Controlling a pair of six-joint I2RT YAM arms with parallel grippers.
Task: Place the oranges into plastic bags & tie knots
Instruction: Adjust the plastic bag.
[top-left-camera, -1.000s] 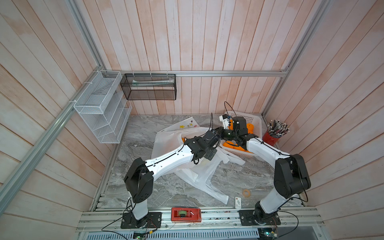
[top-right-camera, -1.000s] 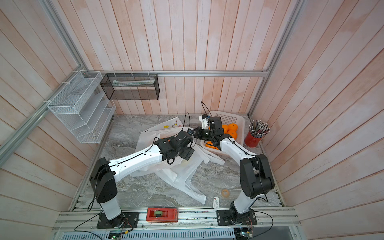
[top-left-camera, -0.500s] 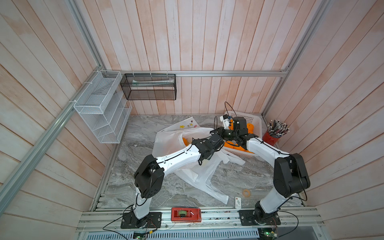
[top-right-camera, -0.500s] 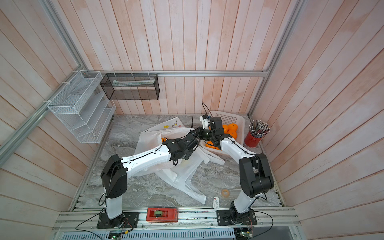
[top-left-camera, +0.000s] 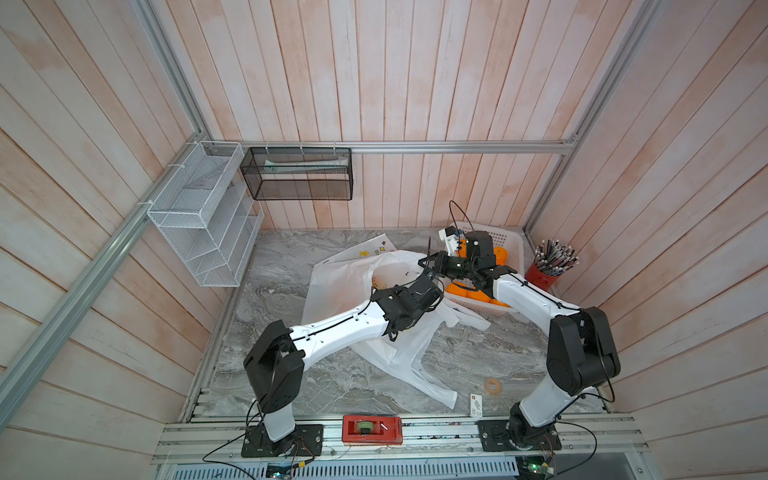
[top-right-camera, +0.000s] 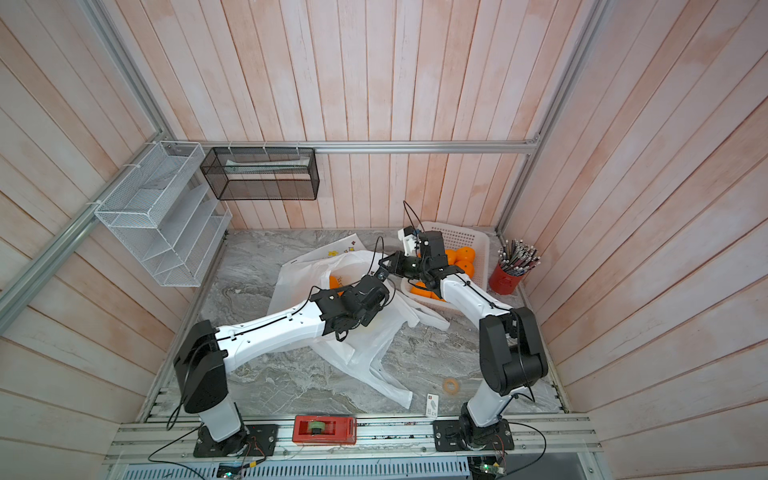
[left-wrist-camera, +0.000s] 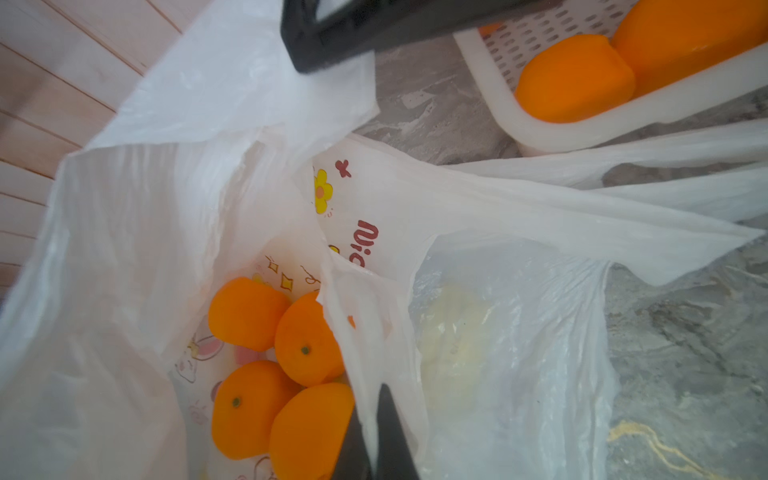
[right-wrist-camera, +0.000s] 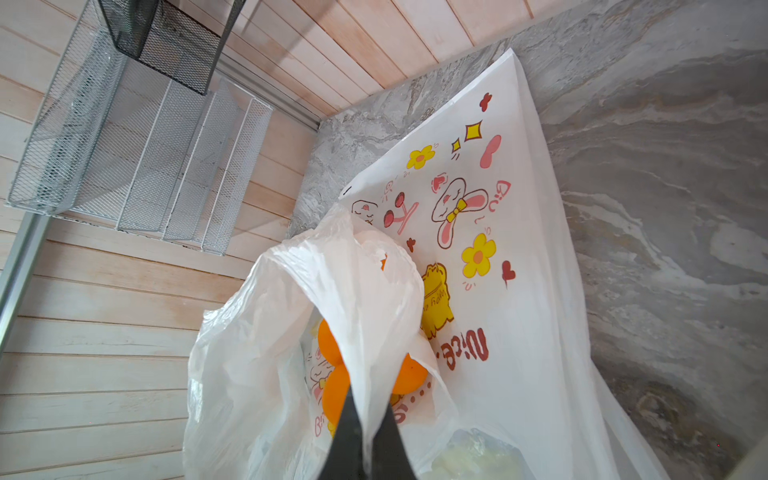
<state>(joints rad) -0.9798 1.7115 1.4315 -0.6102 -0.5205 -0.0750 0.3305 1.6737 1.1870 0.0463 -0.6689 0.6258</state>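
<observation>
Grey-veined marble tabletop (top-left-camera: 291, 299), boxed in by pale wooden planking, carries the whole job. The left pincer (left-wrist-camera: 374, 432) is clamped flat on a thin fold of the open bag (left-wrist-camera: 124, 257), with the film nipped between its two black fingers. Just past its tips, inside the bag's mouth, four oranges (left-wrist-camera: 305, 345) lie touching one another. The right pincer (right-wrist-camera: 365, 440) is likewise closed tight on another fold of the same bag's rim, and fruit shows directly beyond its tips. In both top views the two pincers meet almost tip to tip over the bag mouth.

Behind the right pincer, beside its wrist, sits the white basket (top-right-camera: 461, 239) with the loose oranges (top-right-camera: 463, 255) not yet bagged. A flat bag (right-wrist-camera: 498, 199) lies printed side up beyond the right pincer's tips. A third bag (top-left-camera: 409, 353) sprawls back under the left arm. No knot shows anywhere.

The film looks limp, slick and very thin, so a single layer would likely stretch or slip out under the fruit's weight. The handle strips, gathered into a thicker bunch, seem the safer hold, one strip per pincer. The oranges look firm and round, so they will probably roll to the lowest pocket and swing the bag if it is lifted sharply.
</observation>
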